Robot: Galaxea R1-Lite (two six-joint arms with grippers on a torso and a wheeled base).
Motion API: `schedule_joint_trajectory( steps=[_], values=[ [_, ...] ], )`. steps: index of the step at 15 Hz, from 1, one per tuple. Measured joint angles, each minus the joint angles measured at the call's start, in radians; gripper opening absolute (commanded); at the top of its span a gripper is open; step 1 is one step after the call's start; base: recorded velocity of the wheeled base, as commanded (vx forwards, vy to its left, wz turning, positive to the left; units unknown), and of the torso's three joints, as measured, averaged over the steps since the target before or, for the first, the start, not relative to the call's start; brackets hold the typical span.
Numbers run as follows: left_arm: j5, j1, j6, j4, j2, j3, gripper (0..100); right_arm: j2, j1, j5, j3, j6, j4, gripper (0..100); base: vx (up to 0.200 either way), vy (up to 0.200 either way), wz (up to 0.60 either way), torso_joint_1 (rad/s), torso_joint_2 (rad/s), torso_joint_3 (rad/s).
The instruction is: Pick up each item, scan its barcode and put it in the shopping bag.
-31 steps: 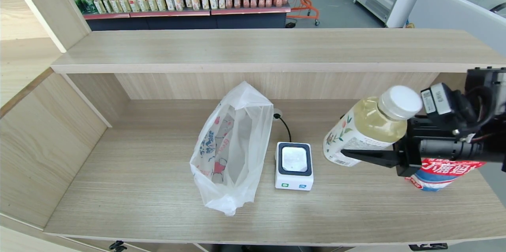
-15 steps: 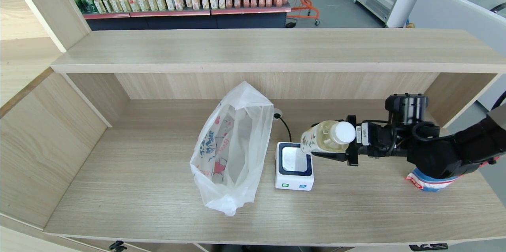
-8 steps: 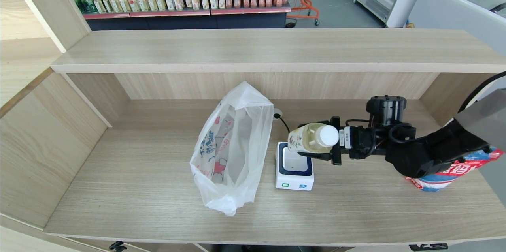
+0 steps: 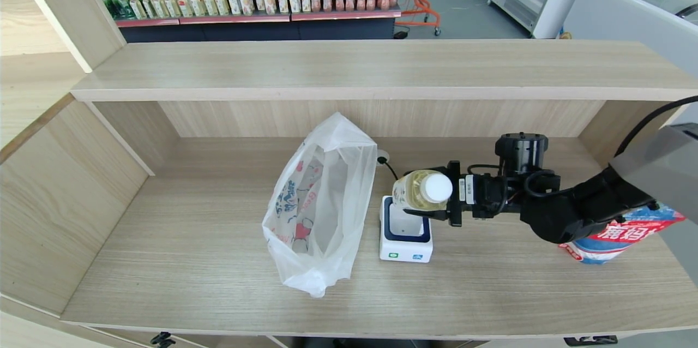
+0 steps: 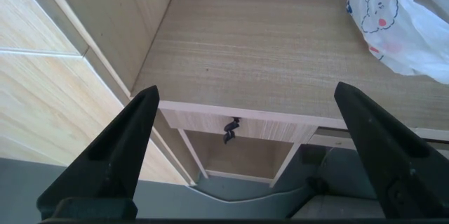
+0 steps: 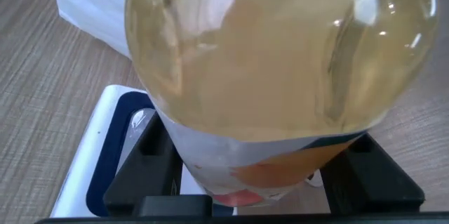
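Just right of shopping bag (image 4: 319, 206), right gripper (image 4: 424, 192) holds bottle (image 4: 413, 191) above scanner (image 4: 406, 244).

The right arm (image 4: 578, 209) is matte black with bulging, rounded housings, a squat cylindrical cap (image 4: 521, 149) by the wrist, looped black cables (image 4: 537, 181) and a small white printed label (image 4: 462, 189); farther up it carries a flat grey panel (image 4: 654, 165). The left gripper (image 5: 245, 90) has two flat, black, tapering fingers (image 5: 116, 157)

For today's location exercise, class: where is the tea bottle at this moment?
In the head view, right of centre, the tea bottle is held in the right gripper over the scanner, with the shopping bag to its left.
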Motion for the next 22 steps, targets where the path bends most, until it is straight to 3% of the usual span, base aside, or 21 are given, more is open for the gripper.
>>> schedule_joint_trajectory(
  steps=[3,7,10,13,17,22],
  values=[
    [0.000,0.000,0.000,0.000,0.000,0.000,100,-0.035,-0.002,-0.007,-0.003,0.114,0.000,0,0.000,0.000,0.00,0.000,0.00,0.000],
    [0.000,0.000,0.000,0.000,0.000,0.000,100,-0.230,0.010,-0.015,0.049,0.572,-0.093,0,0.000,0.000,0.00,0.000,0.00,0.000],
    [0.000,0.000,0.000,0.000,0.000,0.000,100,-0.410,0.016,-0.142,0.201,0.879,-0.116,0,0.000,0.000,0.00,0.000,0.00,0.000],
    [0.000,0.000,0.000,0.000,0.000,0.000,100,-0.514,0.001,-0.226,0.323,0.992,-0.121,0,0.000,0.000,0.00,0.000,0.00,0.000],
    [0.000,0.000,0.000,0.000,0.000,0.000,100,-0.577,-0.039,-0.231,0.393,1.009,-0.122,0,0.000,0.000,0.00,0.000,0.00,0.000],
    [-0.001,0.000,0.003,0.000,0.000,0.000,100,-0.634,-0.054,-0.252,0.446,1.091,-0.121,0,-0.120,0.000,0.00,0.005,0.00,0.000]
  ],
)
